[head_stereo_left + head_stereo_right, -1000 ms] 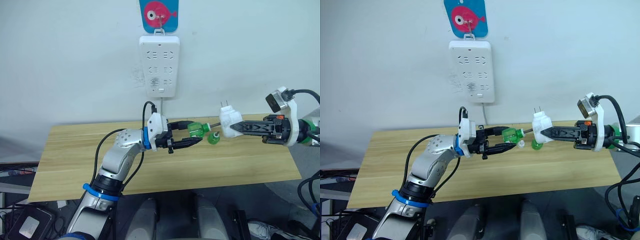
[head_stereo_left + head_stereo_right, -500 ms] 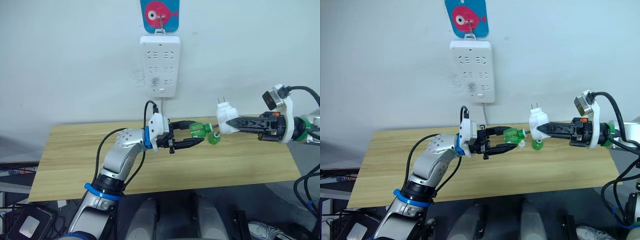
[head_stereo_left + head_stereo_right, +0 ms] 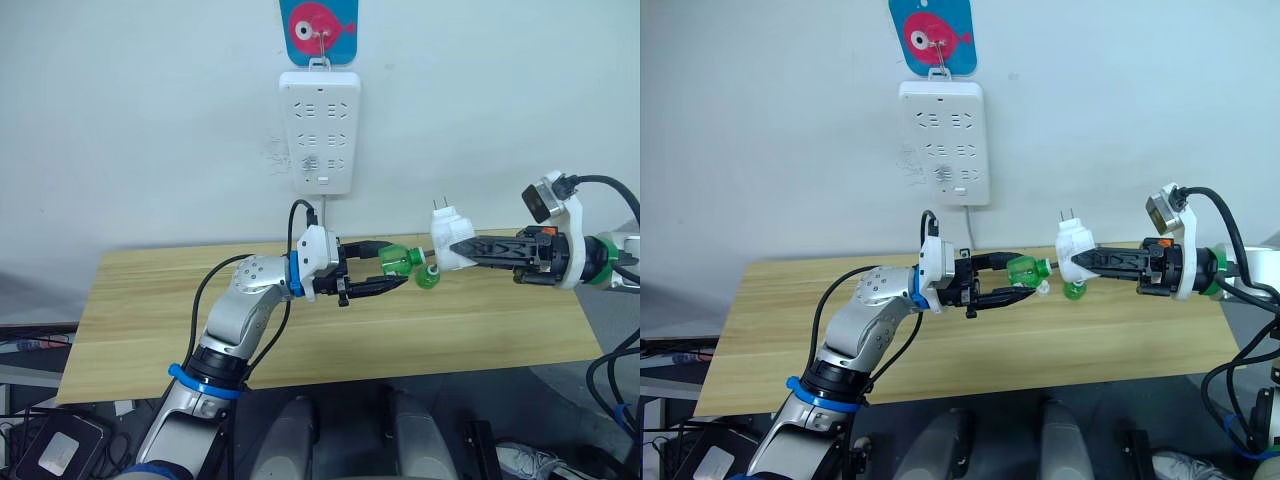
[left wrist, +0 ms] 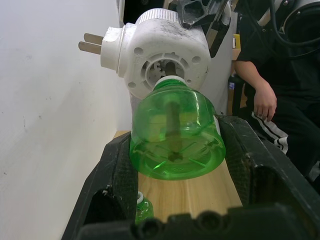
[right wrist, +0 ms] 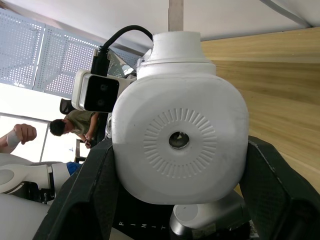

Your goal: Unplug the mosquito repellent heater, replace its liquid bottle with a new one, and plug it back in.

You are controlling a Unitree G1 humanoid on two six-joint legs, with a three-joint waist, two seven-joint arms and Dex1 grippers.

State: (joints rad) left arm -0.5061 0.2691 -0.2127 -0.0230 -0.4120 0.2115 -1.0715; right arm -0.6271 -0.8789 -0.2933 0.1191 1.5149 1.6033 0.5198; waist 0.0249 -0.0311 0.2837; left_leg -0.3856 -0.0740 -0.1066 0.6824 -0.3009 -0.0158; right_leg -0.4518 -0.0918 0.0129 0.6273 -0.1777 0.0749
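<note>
My left tool (image 4: pixel 175 200) hides the sides of the green bottle (image 4: pixel 175 135) it clamps. The bottle's neck covers the heater (image 4: pixel 160 55)'s socket. A second green bottle (image 3: pixel 428 277) sits below the heater, its shape clear.

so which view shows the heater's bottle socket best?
Left wrist view: the mosquito repellent heater faces the camera, its socket just behind the green bottle. The right wrist view shows its vent side; the eye views show it side-on.
</note>
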